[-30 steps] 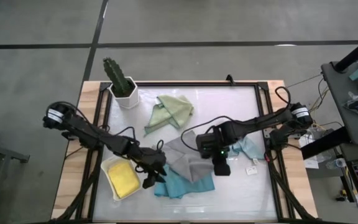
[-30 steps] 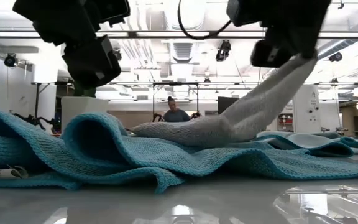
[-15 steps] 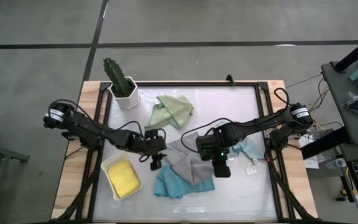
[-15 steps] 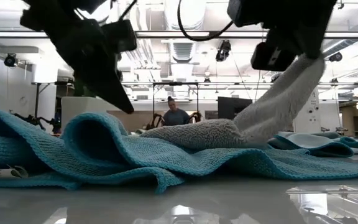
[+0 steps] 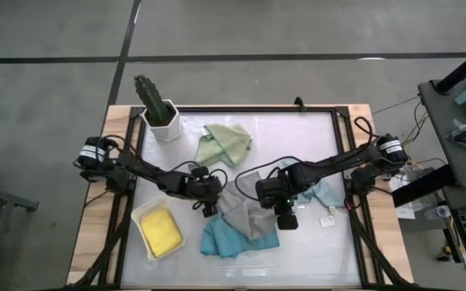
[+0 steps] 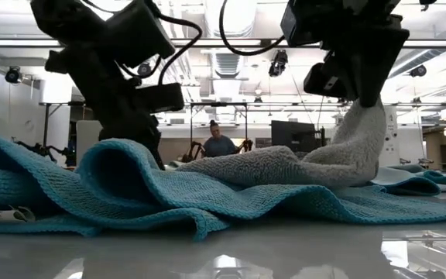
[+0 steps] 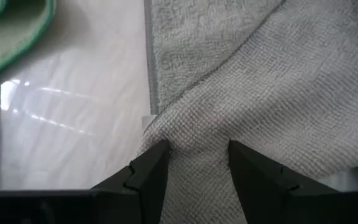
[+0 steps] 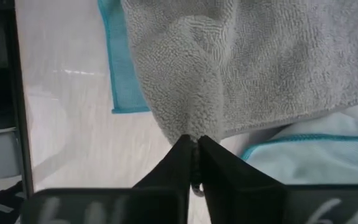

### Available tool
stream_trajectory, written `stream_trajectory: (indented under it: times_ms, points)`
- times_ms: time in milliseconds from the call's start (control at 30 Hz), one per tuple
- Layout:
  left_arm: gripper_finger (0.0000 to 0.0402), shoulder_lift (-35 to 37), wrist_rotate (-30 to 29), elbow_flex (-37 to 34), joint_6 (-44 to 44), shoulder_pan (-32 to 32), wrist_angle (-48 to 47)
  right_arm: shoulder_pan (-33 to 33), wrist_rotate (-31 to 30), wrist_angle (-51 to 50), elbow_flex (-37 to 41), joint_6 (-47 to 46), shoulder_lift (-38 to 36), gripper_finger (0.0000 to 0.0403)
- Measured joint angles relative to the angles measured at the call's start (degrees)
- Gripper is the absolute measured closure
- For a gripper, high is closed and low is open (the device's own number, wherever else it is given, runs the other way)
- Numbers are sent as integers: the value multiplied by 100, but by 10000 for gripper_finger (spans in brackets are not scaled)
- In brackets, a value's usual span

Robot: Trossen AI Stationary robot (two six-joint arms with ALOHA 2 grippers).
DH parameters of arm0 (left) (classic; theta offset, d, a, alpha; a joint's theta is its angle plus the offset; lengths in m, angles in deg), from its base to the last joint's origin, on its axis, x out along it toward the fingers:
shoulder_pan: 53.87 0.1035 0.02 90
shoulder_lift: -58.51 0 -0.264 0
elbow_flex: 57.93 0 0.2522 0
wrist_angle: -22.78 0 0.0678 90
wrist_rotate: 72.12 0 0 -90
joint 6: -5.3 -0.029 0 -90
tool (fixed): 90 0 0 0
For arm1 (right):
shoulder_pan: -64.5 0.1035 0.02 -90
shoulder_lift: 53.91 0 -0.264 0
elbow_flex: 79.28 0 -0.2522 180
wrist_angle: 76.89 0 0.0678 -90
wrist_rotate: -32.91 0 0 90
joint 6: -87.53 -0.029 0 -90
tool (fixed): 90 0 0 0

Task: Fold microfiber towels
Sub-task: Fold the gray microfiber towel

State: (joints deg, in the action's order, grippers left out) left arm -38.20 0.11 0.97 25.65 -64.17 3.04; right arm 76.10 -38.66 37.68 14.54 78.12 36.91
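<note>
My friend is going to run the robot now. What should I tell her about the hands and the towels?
Right hand: shut on a corner of the grey towel, holding it up off the table.
Left hand: open, fingers down on either side of a bunched edge of the grey towel, not closed on it.
Grey towel lies partly on the teal towel. Pale blue towel is under the right arm. Green towel lies crumpled near the cactus pot.
Done: yellow towel looks folded, in the tray.
Left: grey, teal, pale blue and green all unfolded.
</note>
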Motion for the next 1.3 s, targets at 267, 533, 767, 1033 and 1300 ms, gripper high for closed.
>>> stream_trajectory:
  times_ms: [267,533,767,1033,1300]
  points:
    - [247,241,-858,12,-856,379,-670,-146,-4,96,-5,-90,0,276]
    - [247,1022,-826,96,-1625,887,-1076,-251,-73,305,6,316,0,179]
    - [247,1490,956,21,-1430,442,-615,-372,-96,1413,509,902,0,162]
    - [246,1302,951,29,-1202,-579,171,-586,-100,2904,1369,952,0,174]
    - [246,606,274,139,-682,-980,412,-588,-35,3895,1876,651,0,176]
